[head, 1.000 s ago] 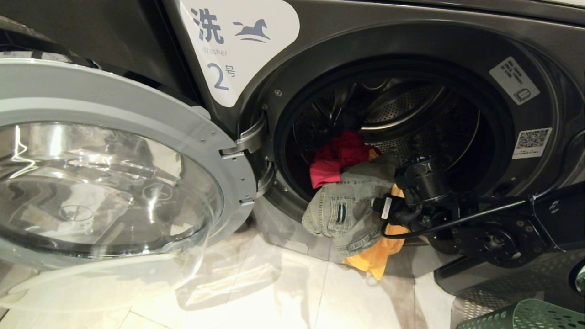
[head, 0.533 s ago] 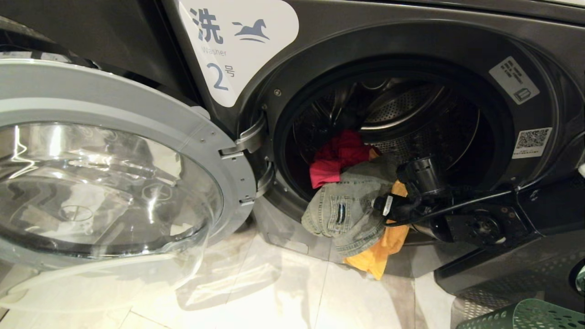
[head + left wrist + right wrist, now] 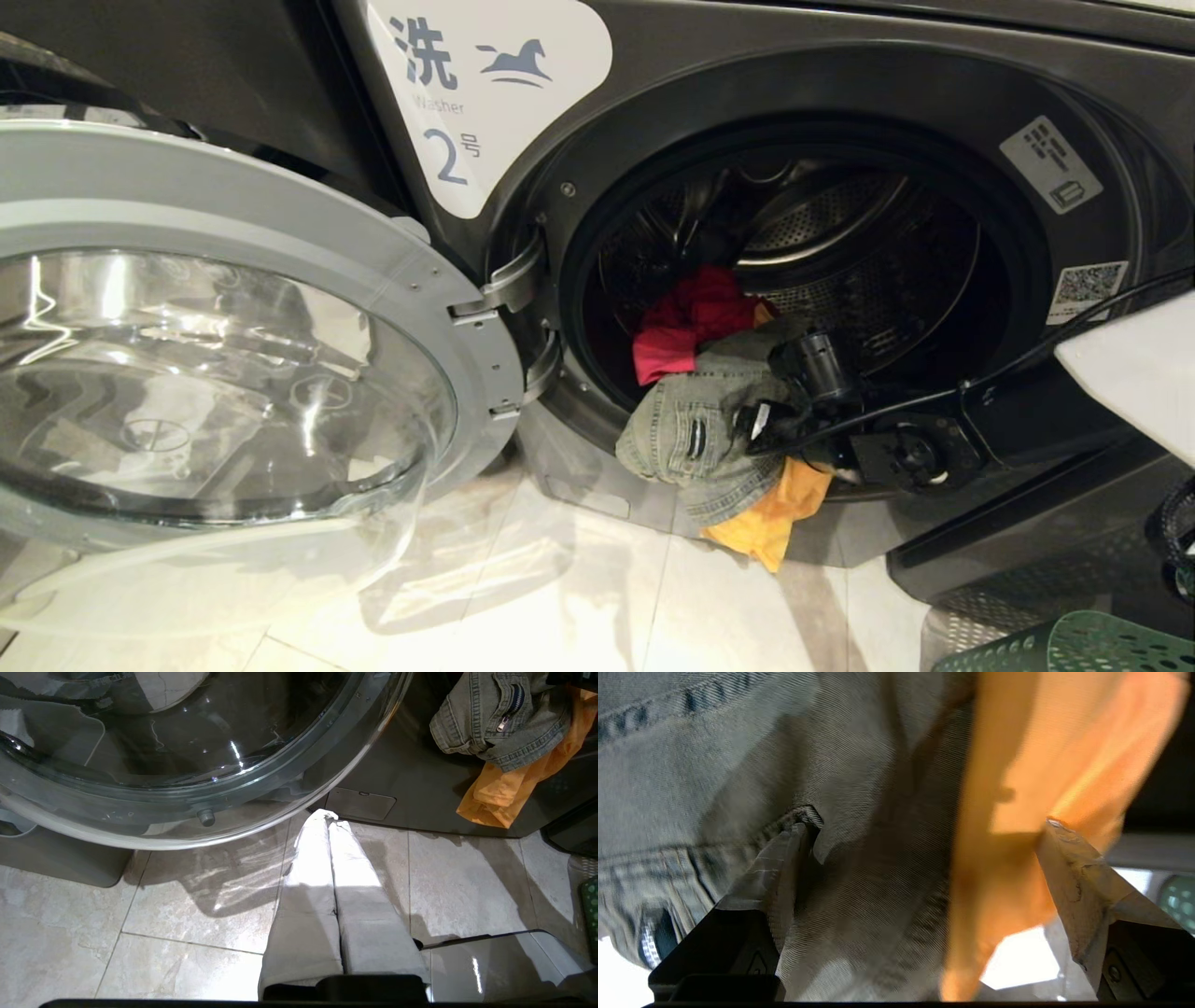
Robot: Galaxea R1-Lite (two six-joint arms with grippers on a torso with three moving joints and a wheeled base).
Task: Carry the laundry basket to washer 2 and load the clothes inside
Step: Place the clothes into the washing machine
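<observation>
Washer 2 (image 3: pixel 485 84) stands with its glass door (image 3: pixel 215 373) swung open to the left. A pink-red garment (image 3: pixel 686 322) lies inside the drum (image 3: pixel 840 224). Over the drum's lip hang a grey-green denim garment (image 3: pixel 691 429) and, under it, a yellow-orange one (image 3: pixel 766 527). My right arm (image 3: pixel 896 448) reaches in from the right against the denim. The right gripper (image 3: pixel 924 830) is open wide, with denim (image 3: pixel 859 826) and yellow-orange cloth (image 3: pixel 1017 812) lying between its fingers. My left gripper (image 3: pixel 327 814) is shut and empty, low over the floor under the door. The green laundry basket (image 3: pixel 1074 644) shows at the bottom right.
The open door's glass bowl (image 3: pixel 187 742) bulges out over the tiled floor (image 3: pixel 560 597) on the left. A small service flap (image 3: pixel 360 804) sits in the washer's base. The robot's glossy base (image 3: pixel 490 961) lies near the left gripper.
My right arm has moved left and deeper against the hanging denim, and its white forearm cover has come into view at the right edge. The clothes hang about as before.
</observation>
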